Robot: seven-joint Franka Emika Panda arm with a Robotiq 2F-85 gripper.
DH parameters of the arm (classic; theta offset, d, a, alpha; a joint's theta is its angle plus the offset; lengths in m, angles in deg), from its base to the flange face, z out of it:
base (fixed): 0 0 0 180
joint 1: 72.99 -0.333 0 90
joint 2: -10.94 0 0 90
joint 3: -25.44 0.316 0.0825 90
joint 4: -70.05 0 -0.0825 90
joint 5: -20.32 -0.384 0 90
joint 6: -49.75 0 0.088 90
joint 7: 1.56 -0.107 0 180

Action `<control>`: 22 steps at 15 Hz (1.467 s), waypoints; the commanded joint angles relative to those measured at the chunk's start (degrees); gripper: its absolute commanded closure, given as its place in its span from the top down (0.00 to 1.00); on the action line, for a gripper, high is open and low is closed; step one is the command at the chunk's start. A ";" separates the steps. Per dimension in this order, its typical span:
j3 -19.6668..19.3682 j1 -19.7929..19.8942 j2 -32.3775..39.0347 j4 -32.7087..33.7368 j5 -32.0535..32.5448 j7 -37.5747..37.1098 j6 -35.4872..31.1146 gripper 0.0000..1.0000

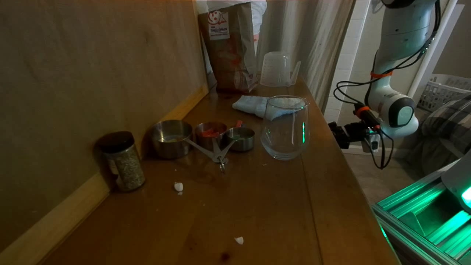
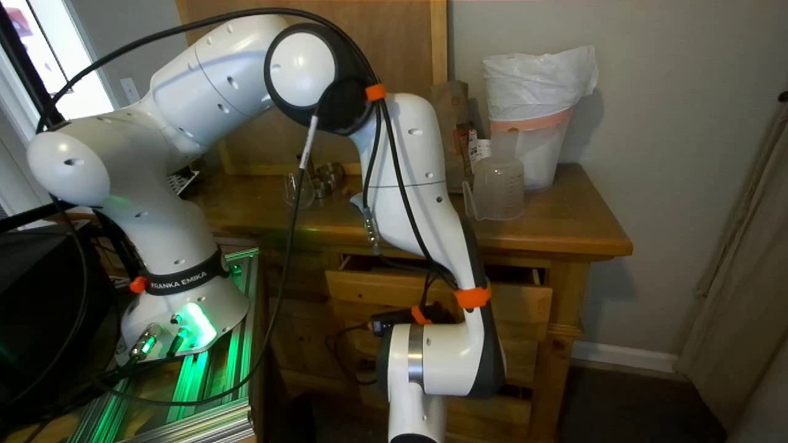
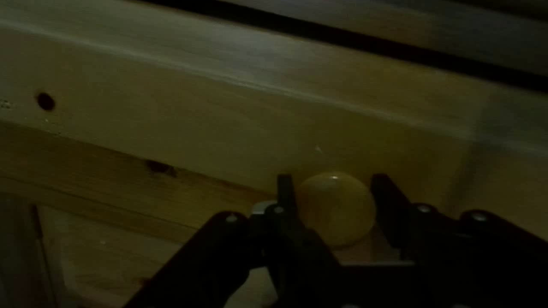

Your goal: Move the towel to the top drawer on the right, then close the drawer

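Showing in wrist view alone, a drawer knob (image 3: 336,211), hand (image 3: 332,185) clamped on it

Desk (image 1: 206,221): in an exterior view, the camera sits low over the end opposite the jug (image 1: 276,68), facing lengthwise.
Drawers (image 2: 523,307): in an exterior view, the camera stands well out from the desk front, above its top, facing it past the arm (image 2: 418,154).
Knob (image 3: 336,209): the wrist camera faces the desk front at close range, tilted against its edges.
Jug, paper bag (image 1: 232,55): desk end shared by both exterior views.
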 commanded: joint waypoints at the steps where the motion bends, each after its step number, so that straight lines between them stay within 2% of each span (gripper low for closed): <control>1: -2.84 1.00 -3.12 -2.55 1.25 2.03 0.21 0.23; 15: -7.22 1.52 -5.10 -4.66 3.48 5.45 -0.85 0.23; 16: -7.44 0.87 -5.77 -5.49 3.43 5.90 -1.51 0.73; 18: -8.37 -0.56 -7.82 -7.56 3.38 7.29 -3.95 0.80; 21: -10.42 -1.95 -13.10 -11.48 3.20 10.01 -8.80 1.00; 22: -10.93 -2.65 -15.06 -12.98 3.47 10.92 -10.70 1.00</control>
